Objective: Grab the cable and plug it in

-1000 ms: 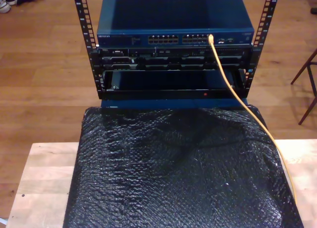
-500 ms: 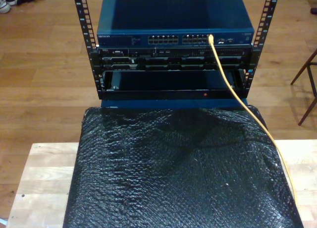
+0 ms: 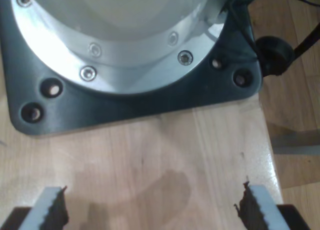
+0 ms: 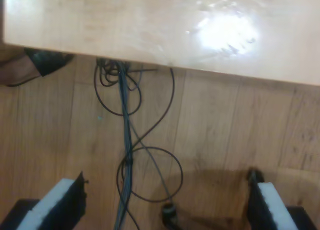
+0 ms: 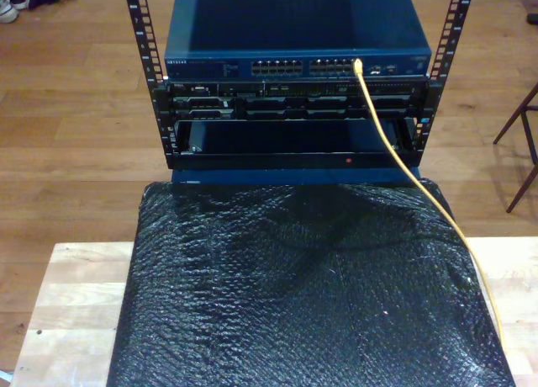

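While the cable (image 5: 395, 151) runs as a thin yellow-orange line in the exterior view, its upper end sits at a port near the right end of the port rows on the blue network switch (image 5: 298, 35), as the exterior view shows it; from there it slants down across the front of the black rack (image 5: 294, 109), passes over the right edge of the crinkled black sheet (image 5: 303, 294) and goes on down that view's right side above the pale wooden desk (image 5: 71, 303). Whether the plug is fully seated in the port is too small to tell. The switch sits on top of the rack between two perforated black uprights, and the sheet covers the middle of the desk just in front of the rack. My first claw (image 3: 150, 210) is spread wide with nothing between its toothed fingertips (image 3: 52, 210), hanging over bare desk wood beside a dark mounting plate (image 3: 125, 110) that carries a round silver flange (image 3: 120, 45) with bolts. My second claw (image 4: 165, 207) is likewise wide apart and empty, looking down past the desk's edge at the wooden floor (image 4: 225, 135), where thin dark wires (image 4: 127, 140) loop and cross.
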### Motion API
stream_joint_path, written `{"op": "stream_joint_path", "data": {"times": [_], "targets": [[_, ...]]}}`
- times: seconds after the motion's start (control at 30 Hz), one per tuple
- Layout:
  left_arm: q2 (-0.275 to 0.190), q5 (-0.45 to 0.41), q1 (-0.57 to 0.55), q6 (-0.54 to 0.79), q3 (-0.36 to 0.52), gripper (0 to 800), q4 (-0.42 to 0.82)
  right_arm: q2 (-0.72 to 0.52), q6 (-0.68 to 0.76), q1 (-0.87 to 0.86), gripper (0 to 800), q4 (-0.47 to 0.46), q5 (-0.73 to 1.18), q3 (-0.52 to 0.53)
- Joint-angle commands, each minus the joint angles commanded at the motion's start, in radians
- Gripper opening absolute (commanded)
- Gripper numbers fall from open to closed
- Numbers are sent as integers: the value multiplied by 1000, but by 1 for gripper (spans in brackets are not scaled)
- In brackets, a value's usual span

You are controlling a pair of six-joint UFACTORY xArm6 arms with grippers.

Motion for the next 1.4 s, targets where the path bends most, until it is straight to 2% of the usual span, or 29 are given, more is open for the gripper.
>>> {"op": "stream_joint_path", "data": {"times": [0.23, 0.63, 0.9, 1.2, 1.4], "targets": [[0, 0, 0, 0, 0, 800, 0, -3, -95, -95, 800, -12, -3, 58], [0, 0, 0, 0, 0, 800, 0, -68, -120, -121, 800, -15, -25, 221], [0, 0, 0, 0, 0, 800, 0, -92, -137, -138, 800, -15, -158, 336], [0, 0, 0, 0, 0, 800, -2, -112, -133, -146, 800, -11, -209, 391], [0, 0, 0, 0, 0, 800, 0, -117, -135, -146, 800, -14, -278, 463]]}}
